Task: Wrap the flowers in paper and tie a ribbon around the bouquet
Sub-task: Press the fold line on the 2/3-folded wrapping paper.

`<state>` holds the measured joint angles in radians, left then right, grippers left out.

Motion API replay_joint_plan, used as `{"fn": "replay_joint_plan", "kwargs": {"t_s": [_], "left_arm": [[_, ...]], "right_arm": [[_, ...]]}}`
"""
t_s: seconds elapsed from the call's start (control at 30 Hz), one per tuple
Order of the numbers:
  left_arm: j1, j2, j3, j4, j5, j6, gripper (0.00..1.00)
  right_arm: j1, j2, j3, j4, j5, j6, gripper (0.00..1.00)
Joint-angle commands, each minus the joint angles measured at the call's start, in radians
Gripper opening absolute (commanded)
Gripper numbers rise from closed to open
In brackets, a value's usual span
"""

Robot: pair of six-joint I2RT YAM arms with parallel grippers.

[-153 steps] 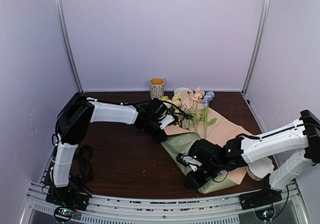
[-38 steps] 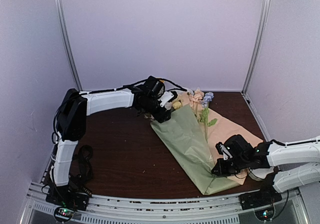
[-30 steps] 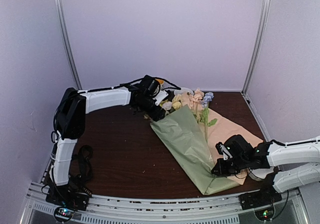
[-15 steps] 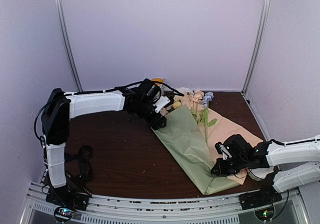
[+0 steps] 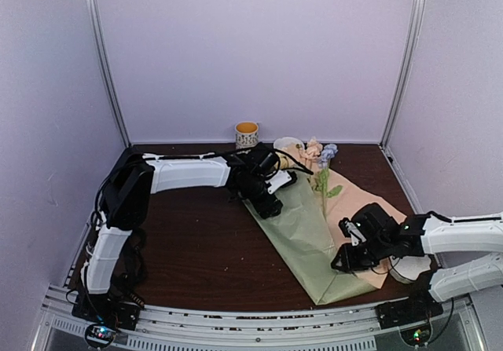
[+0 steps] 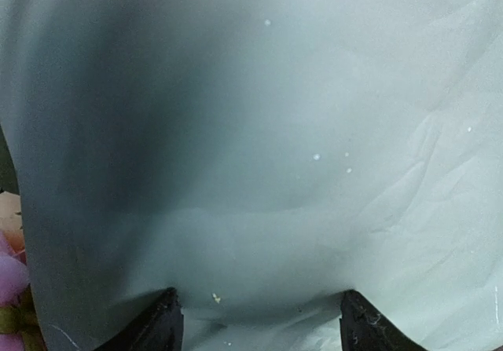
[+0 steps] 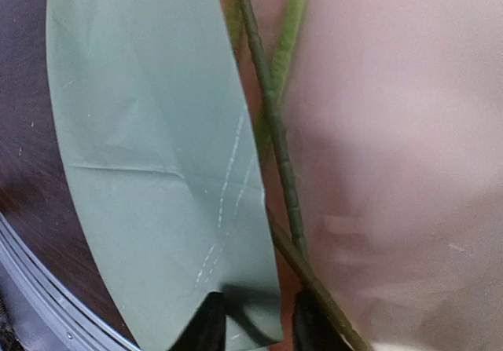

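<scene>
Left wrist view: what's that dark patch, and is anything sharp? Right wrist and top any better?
Left wrist: paper fills the frame, soft-focused, a broad shadow over its upper left; fingers blurred at the bottom edge. Right wrist: the green flap's creases are sharp, stems and peach side blurred. Top: evenly lit, no glare.

No text, label, brand, number or sign can be read in any of the views. The mug (image 5: pixel 247 137) at the upper middle of the top view carries a dark pattern around its lower band, too small to tell whether it is lettering. The pale scratch-like lines on the paper (image 7: pixel 157 170) in the lower middle of the right wrist view are creases, not print.
</scene>
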<state>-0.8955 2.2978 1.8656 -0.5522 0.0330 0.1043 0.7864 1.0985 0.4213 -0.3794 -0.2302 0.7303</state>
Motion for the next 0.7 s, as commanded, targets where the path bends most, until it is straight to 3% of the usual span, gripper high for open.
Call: {"fn": "replay_joint_plan", "kwargs": {"t_s": [0.0, 0.2, 0.3, 0.43, 0.67], "left_arm": [[0.008, 0.028, 0.030, 0.008, -0.019, 0.033, 0.72], [0.009, 0.047, 0.024, 0.006, -0.011, 0.043, 0.72], [0.008, 0.055, 0.027, 0.006, -0.009, 0.046, 0.72], [0.008, 0.060, 0.028, 0.011, 0.019, 0.044, 0.72], [0.007, 0.071, 0.027, 0.014, 0.013, 0.064, 0.72]], "right_arm": [[-0.078, -0.054, 0.129, -0.178, 0.090, -0.101, 0.38], [-0.392, -0.003, 0.338, -0.354, 0.126, -0.308, 0.64], [-0.583, 0.107, 0.461, -0.438, 0.150, -0.409, 0.69], [-0.791, 0.224, 0.507, -0.477, 0.136, -0.469, 0.74], [-0.995, 0.349, 0.465, -0.365, 0.028, -0.427, 0.79]]}}
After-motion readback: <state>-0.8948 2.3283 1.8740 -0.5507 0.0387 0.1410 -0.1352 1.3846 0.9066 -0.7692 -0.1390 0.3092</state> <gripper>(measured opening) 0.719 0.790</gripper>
